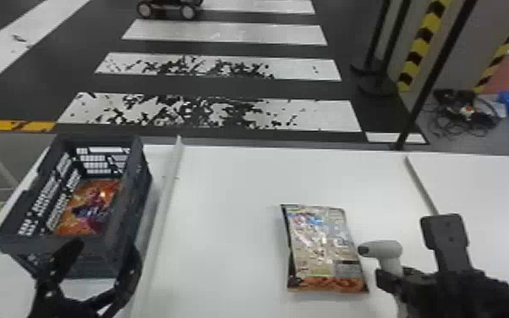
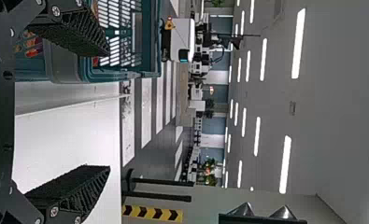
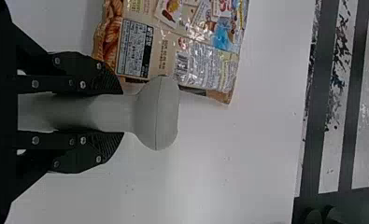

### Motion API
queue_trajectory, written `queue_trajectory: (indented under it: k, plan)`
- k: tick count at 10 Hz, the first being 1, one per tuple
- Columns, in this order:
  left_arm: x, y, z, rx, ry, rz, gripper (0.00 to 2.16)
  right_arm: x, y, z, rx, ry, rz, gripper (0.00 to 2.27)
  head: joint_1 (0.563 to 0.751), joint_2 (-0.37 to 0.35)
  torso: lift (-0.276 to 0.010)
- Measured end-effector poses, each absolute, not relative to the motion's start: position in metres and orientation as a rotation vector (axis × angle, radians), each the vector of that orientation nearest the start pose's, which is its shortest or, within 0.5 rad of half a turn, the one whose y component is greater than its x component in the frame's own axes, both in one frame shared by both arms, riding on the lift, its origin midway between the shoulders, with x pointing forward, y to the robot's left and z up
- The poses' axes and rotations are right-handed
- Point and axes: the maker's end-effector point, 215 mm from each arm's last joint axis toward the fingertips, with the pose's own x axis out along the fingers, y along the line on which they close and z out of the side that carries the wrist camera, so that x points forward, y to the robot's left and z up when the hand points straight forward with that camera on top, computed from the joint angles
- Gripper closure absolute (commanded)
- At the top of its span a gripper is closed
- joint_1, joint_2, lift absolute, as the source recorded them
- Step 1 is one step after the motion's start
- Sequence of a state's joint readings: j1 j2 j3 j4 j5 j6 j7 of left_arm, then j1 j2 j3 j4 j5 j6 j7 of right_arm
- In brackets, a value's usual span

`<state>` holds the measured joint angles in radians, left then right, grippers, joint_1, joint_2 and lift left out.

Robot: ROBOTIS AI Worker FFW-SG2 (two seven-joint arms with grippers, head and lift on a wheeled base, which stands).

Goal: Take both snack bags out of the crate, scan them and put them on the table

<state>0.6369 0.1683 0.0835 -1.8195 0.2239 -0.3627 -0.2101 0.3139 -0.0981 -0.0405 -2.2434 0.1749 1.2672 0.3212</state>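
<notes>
Right wrist view: right gripper [image 3: 121, 112] pinching scanner [image 3: 158, 114], well right of crate [image 1: 138, 198].
Left gripper [image 1: 105, 245], spread, at crate's near end; one orange snack bag [image 1: 91, 207] inside crate, one printed bag [image 1: 325, 249] right of it on desk [image 1: 224, 228]. Risk: glossy, creased film may spoil a scan. Label panel, barcode-like patch face up.

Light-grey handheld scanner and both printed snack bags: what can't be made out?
Orange snack bag in dark slatted crate: near edge, head view, behind the near wall.
Tan-and-silver snack bag: one side, right wrist view, cut off by the edge; print, head view, too small.
Scanner: handle's base, right wrist view, inside right gripper.
</notes>
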Motion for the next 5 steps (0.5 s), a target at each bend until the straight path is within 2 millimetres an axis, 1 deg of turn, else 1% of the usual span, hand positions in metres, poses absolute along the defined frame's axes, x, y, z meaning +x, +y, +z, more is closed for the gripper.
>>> queue_trajectory:
  k: [3, 4, 5]
  plan:
    - [0.378, 0.268, -0.397, -0.025, 0.014, -0.161, 0.14, 0.381, -0.237, -0.481, -0.081, 0.916, 0.152, 2.24, 0.695, 0.043, -0.094]
    - [0.378, 0.268, -0.397, -0.025, 0.015, -0.161, 0.14, 0.382, -0.229, -0.48, -0.085, 0.912, 0.163, 2.24, 0.695, 0.057, -0.094]
    - [0.378, 0.268, -0.397, -0.026, 0.014, -0.162, 0.14, 0.389, -0.221, -0.475, -0.09, 0.898, 0.173, 2.24, 0.695, 0.064, -0.094]
